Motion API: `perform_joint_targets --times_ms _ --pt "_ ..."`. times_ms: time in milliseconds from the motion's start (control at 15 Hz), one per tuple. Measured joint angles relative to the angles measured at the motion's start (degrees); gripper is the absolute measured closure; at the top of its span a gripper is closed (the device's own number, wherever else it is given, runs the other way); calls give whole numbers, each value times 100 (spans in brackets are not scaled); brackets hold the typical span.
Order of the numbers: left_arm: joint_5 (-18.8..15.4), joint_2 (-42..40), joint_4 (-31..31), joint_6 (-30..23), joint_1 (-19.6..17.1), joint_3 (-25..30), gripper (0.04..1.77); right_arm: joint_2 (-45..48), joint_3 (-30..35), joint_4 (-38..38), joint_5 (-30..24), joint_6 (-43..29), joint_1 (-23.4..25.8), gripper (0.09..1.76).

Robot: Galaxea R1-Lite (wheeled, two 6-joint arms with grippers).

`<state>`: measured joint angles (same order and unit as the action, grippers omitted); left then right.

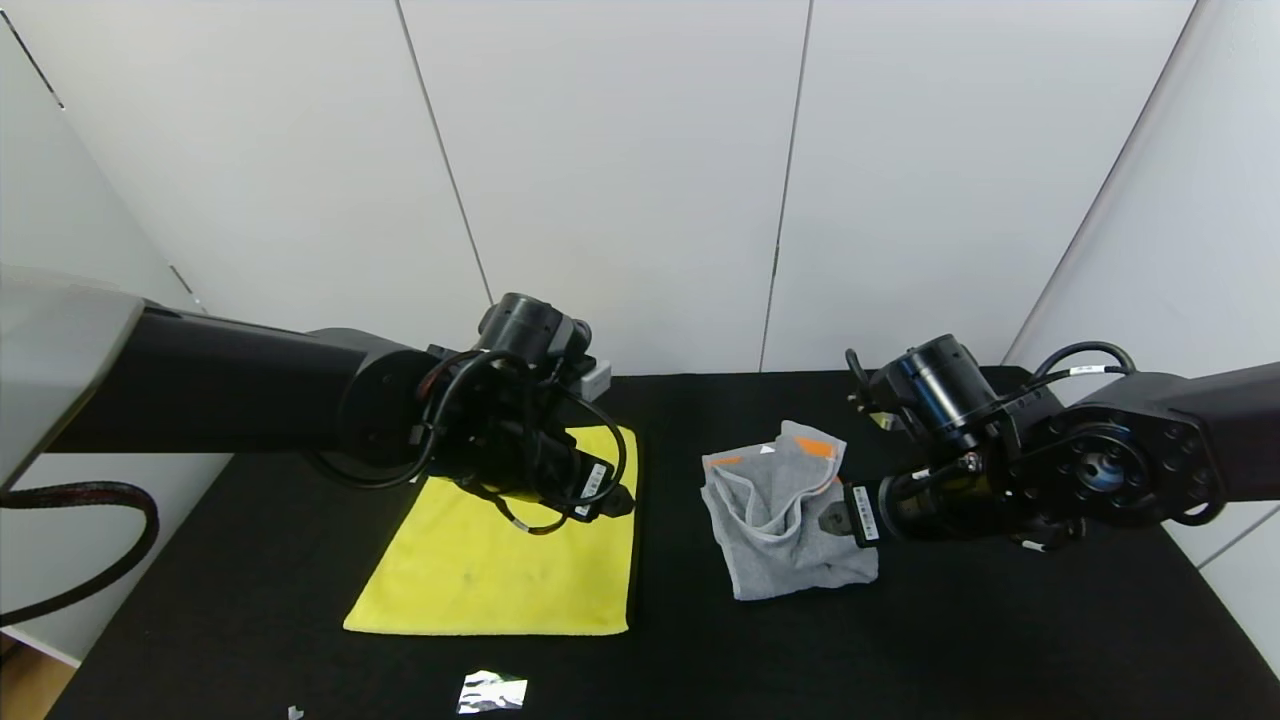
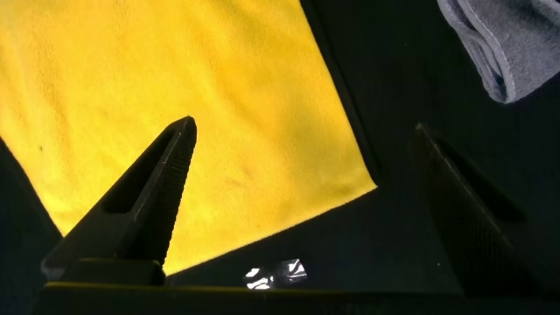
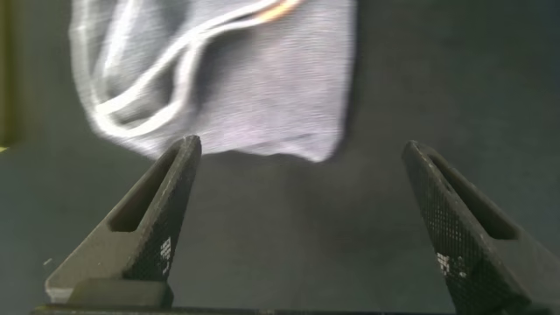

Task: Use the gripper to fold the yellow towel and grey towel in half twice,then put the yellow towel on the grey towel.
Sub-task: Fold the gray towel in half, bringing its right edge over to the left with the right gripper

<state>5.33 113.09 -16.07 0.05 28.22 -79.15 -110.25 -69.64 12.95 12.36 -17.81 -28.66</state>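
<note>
Grey towel (image 1: 785, 515) lying rumpled and loosely folded, orange stripes at its far end. Just right of it, right gripper (image 3: 302, 227), fingers wide and holding nothing. Well left of it, yellow towel (image 1: 505, 545) flat, one fold likely done; left gripper (image 2: 306, 219) above, fingers wide, empty. Folding step underway by the look; next probably needs regrasping a grey edge to square the fold. Black table (image 1: 1000, 640); foil scrap (image 1: 492, 692) near its front edge; white wall panels (image 1: 600, 180) behind.

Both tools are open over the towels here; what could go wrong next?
1. The grey towel lies bunched and uneven, so the open right tool beside it may pinch several layers and fold it crooked.
2. The open left tool hangs over the flat yellow towel by its edge, so its grasp may miss the corner.
</note>
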Motion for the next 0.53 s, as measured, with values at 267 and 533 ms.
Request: perform_joint_targets --times_ms 267,533 --pt "2 13 -10 -2 0 7 9 -330 -100 -44 74 7 185 17" --pt "0 16 -24 -5 0 21 9 -789 -358 -160 96 13 322 16"
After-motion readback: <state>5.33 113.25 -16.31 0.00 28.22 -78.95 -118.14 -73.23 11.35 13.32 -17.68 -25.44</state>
